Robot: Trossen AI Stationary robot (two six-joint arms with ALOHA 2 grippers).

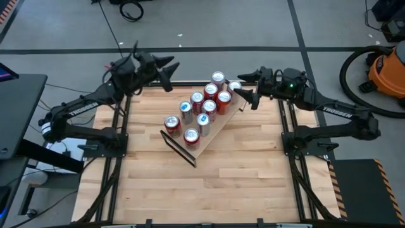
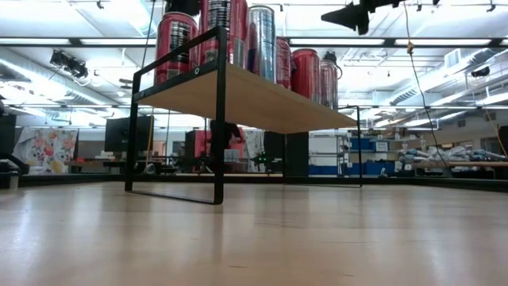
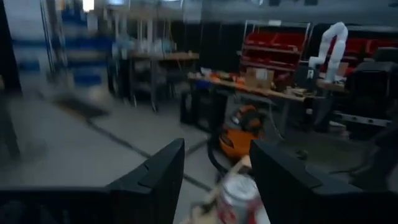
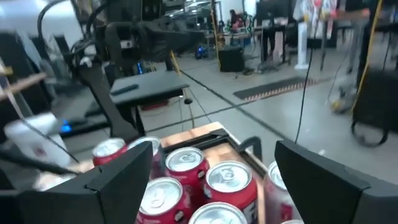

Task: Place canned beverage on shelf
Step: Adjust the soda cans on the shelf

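The shelf point(image 1: 215, 130), a light-wood plank with black end frames, stands slantwise on the table's far middle; in the low view point(image 2: 254, 99) it stands on its frame legs. Several red and silver cans point(image 1: 204, 104) stand upright on it, also seen in the low view point(image 2: 230, 36) and the right wrist view point(image 4: 186, 180). My left gripper point(image 1: 169, 75) is open and empty, raised at the far left of the shelf. My right gripper point(image 1: 248, 88) is open and empty, raised just right of the shelf's far end, near a silver-topped can point(image 1: 234, 87).
The slatted wooden tabletop point(image 1: 202, 183) lies bare toward the near edge. Black frame rails point(image 1: 120, 145) run along both table sides. An orange shop vacuum point(image 1: 386, 69) stands on the floor beyond the right arm. Workshop benches show behind the table.
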